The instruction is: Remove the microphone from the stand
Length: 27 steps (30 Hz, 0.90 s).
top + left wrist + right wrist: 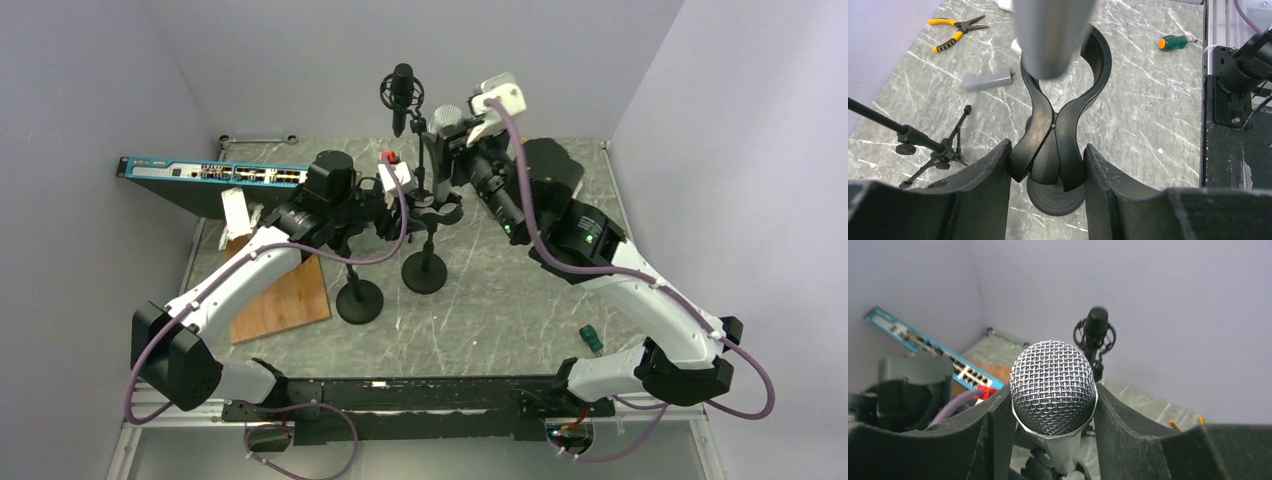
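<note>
Marble table (500, 300), microphone (1054, 390) upright, mesh uppermost, right gripper (1050, 399) clamping it, left gripper (1048, 162) pinching stand clip (1055, 125).

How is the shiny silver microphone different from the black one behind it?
The silver microphone has a round, shiny mesh head; the black microphone is dark all over and slimmer. The silver microphone sits inside the right claw; nothing touches the black microphone. The silver microphone is out of the clip that the left claw pinches; the black microphone sits in a ring holder. Only the black one is up on a stand.
</note>
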{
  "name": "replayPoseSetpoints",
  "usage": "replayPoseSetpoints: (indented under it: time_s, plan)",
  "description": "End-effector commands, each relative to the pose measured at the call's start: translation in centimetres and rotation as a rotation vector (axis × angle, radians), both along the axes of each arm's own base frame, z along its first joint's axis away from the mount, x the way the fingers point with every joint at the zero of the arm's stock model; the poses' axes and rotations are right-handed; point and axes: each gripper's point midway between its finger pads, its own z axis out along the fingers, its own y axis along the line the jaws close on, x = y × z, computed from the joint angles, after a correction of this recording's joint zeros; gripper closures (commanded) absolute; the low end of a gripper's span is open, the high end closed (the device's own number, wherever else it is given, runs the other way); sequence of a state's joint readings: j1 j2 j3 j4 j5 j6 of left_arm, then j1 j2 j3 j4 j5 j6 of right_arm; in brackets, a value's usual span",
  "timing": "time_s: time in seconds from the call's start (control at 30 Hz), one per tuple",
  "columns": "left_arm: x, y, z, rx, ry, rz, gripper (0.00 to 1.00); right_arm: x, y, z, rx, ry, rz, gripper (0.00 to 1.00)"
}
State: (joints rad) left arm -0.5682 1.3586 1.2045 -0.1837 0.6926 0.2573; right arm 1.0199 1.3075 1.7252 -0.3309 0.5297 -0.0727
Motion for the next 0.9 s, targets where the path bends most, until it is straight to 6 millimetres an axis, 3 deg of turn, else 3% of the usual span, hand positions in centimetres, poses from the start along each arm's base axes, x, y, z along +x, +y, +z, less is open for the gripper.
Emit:
replayPoseSetpoints:
  time_s: [0.0,0.1,0.23,0.37,0.43,0.53,0.73,0.87]
  plan:
    - [-0.5,0.2,0.0,0.009,-0.047,0.001,1.00,-1.1,-2.4,6.6,0.073,-0.144,-0.023,1.00]
    - [-0.4,0.2,0.2,-0.001,-0.052,0.009,1.00,-1.1,-4.3,7.9,0.062,-0.170,-0.086,1.00]
    - [-0.1,0.3,0.5,-0.001,-0.040,0.037,0.97,-0.2,-7.8,6.6,0.038,-0.160,-0.274,1.00]
    - [0.0,0.4,0.8,-0.011,-0.032,0.055,0.62,1.5,-11.1,1.9,-0.027,-0.092,-0.467,1.00]
    - [0.0,0.5,1.0,-0.016,-0.033,0.064,0.50,2.9,-12.6,-1.1,-0.051,-0.026,-0.511,1.00]
    - [0.0,0.7,1.4,-0.023,-0.043,0.080,0.39,5.0,-15.8,-6.5,-0.068,0.105,-0.574,1.00]
    - [-0.7,1.1,2.6,-0.050,-0.059,0.087,0.17,6.6,-21.0,-16.3,-0.096,0.334,-0.691,1.00]
    - [-1.5,1.6,3.8,-0.081,-0.088,0.100,0.09,7.7,-25.0,-21.1,-0.089,0.496,-0.786,1.00]
